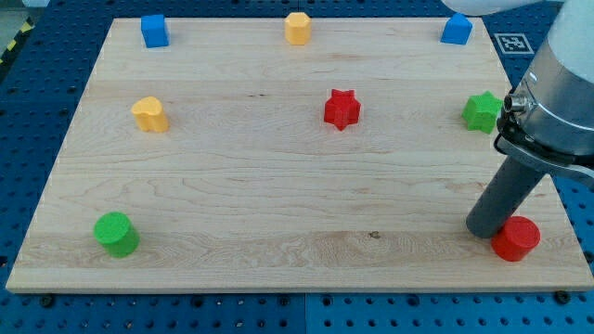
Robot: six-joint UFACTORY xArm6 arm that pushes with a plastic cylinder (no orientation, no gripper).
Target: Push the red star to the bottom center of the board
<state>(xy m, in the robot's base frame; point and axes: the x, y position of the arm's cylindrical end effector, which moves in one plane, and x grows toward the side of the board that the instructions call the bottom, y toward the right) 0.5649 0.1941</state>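
None of the push looks done: the red star (342, 109) sits far above my tip (483, 229), which carries no gripper.

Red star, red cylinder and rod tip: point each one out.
red star (342, 109), camera view, middle of its top face.
red cylinder (517, 238), camera view, centre of its visible body.
my tip (484, 229), camera view, rod's very end, touching the red cylinder's left.
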